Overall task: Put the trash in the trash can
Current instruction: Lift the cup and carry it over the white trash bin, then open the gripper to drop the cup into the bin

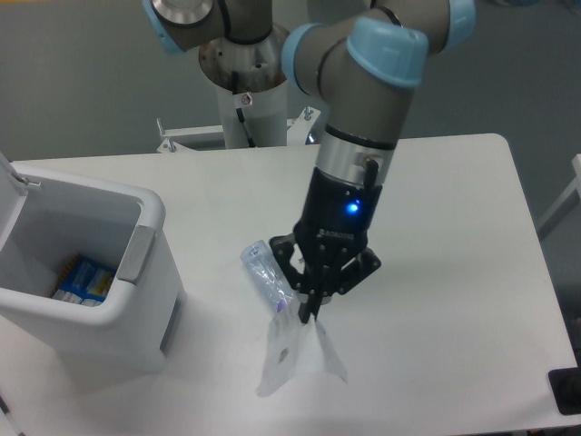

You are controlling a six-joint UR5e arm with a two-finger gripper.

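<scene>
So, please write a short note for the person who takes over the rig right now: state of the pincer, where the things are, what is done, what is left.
Pincer: shut on the thin white scrap, which hangs lifted below it, above the table.
Water bottle: lies on its side on the table, partly hidden behind the pincer.
Trash can: stands at the left, lid open; a blue package is inside.
Done: scrap grasped and raised.
Left: carry the scrap left and drop it in the trash can, then come back for the bottle and bin it too.
</scene>
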